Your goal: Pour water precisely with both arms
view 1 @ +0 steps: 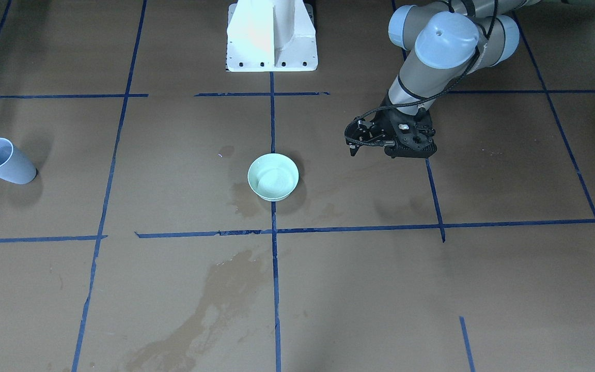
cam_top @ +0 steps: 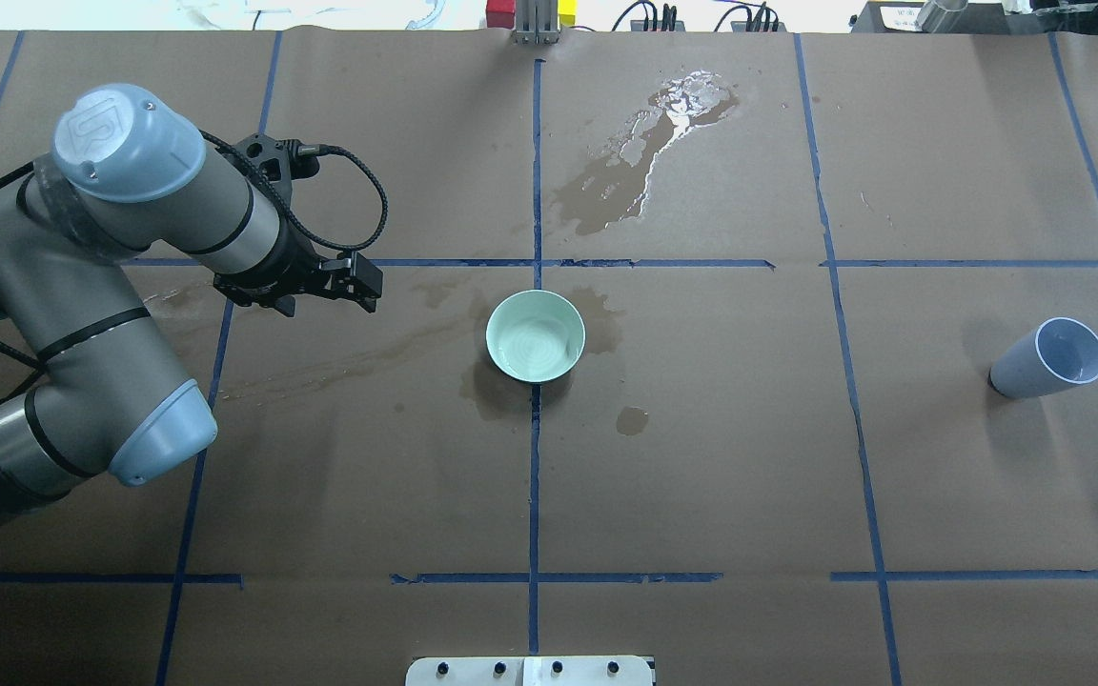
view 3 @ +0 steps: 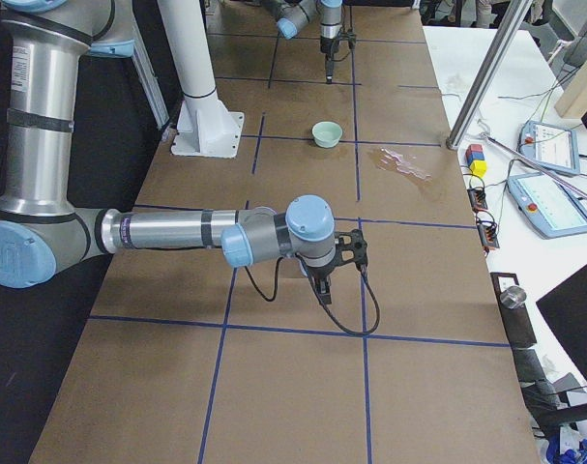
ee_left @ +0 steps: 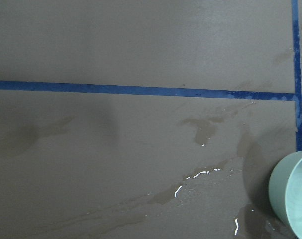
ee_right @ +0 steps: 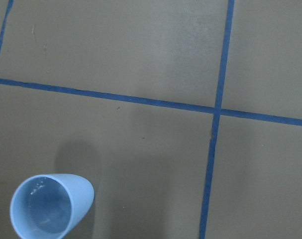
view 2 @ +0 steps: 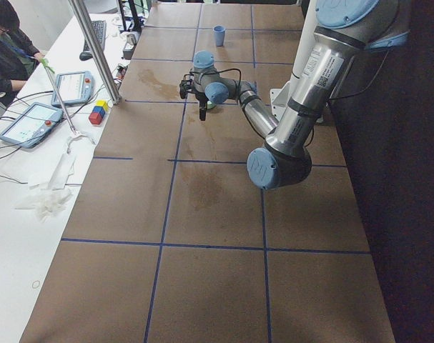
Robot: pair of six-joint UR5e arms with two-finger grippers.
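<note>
Left arm (cam_top: 82, 314) sits closest to the overhead camera, big on that view's left, elbow bent, wrist reaching out over the counter (cam_top: 701, 457). Left hand (view 2: 202, 114) points straight down, above the brown paper and not touching it, near a crossing of the blue tape lines (cam_top: 654, 263). You can read its fingers as apart, nothing in it. It is well apart from the bowl (cam_top: 560, 319), on the bowl's robot-left side.

Bowl is mint green, upright, mid-counter, sitting on the centre tape line. Its inside looks glossy; cannot tell if there is liquid in it.

Cup (cam_top: 1049, 360) is pale blue-grey, upright, out at the robot's far right, well apart from the bowl, nothing touching it. Water (ee_right: 44, 211) shows as a faint sheen with a few specks in the cup's bottom. You see that from the right wrist camera, where the cup is in the lower left corner.

Right arm (view 3: 167, 232) shows only in the exterior right view, forearm level over the counter. Right hand (view 3: 322, 288) hangs pointing down; you cannot tell from there whether its fingers are apart or together.

Wet patches: a glinting puddle (cam_top: 663, 124) on the operators' side of the bowl, dark stains touching the bowl's foot, and a streak (cam_top: 339, 367) running from the bowl toward the left arm. White pedestal (view 1: 271, 36) stands at the robot's edge.
</note>
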